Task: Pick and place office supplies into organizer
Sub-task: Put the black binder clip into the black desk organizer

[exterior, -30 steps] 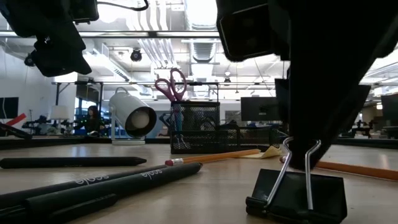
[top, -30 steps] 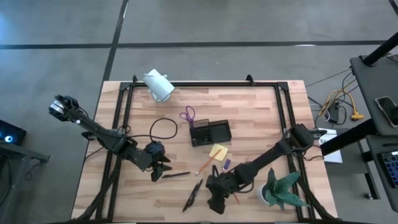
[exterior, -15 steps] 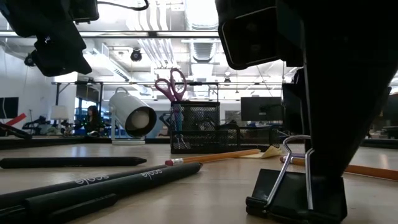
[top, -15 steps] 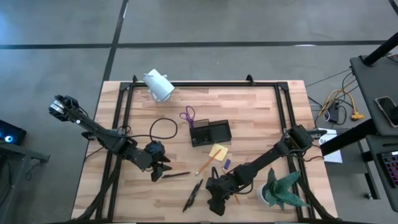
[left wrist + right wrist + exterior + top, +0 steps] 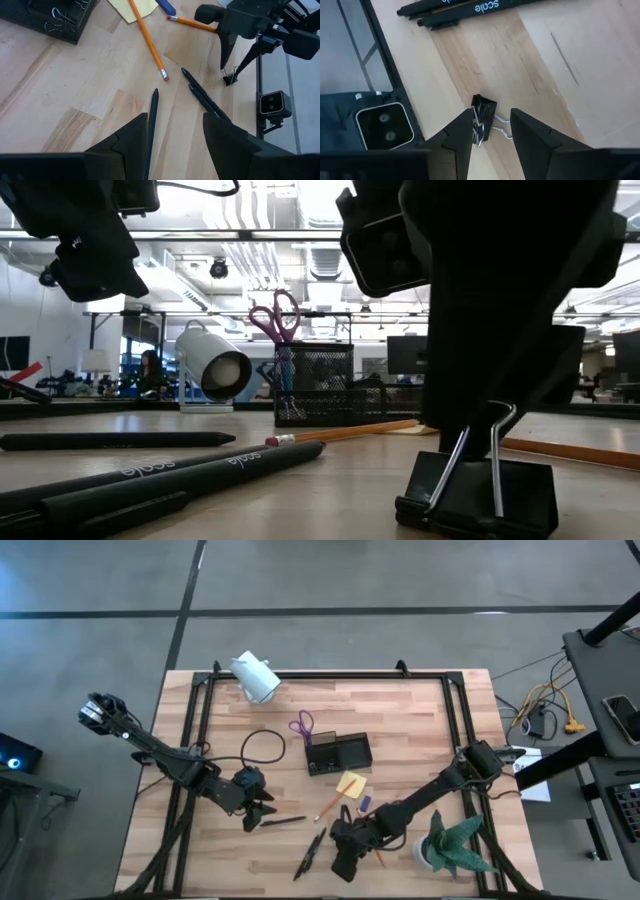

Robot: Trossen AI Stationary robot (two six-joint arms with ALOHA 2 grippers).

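A black binder clip [image 5: 483,119] lies near the table's near edge, wire handles up [image 5: 478,442]. My right gripper [image 5: 492,122] points down over it, open, a finger on either side of the handles. My left gripper [image 5: 175,140] hangs open above a black pen [image 5: 152,116] at the near left. Two more black pens [image 5: 312,850] lie side by side. An orange pencil [image 5: 330,805], a yellow sticky pad [image 5: 350,783] and a purple piece [image 5: 364,803] lie near the organizer [image 5: 338,753]. Purple scissors [image 5: 275,315] stand in it, handles up. My right gripper's fingers [image 5: 462,131] come from above, slanting, and flank the binder clip's wire handles [image 5: 501,120]. The clip sits flat on the table. Whether the fingers touch the handles, I cannot tell.
A white cylindrical camera [image 5: 256,677] lies at the far left and a green plant [image 5: 455,848] stands at the near right. A black cable loop [image 5: 262,747] lies left of the organizer. Black frame rails [image 5: 195,730] run along the table's sides. A second orange pencil [image 5: 192,22] lies near the clip.
My right gripper has rolled about its own axis above the binder clip, so its fingers now stand differently around the wire handles. The clip has stayed where it was.
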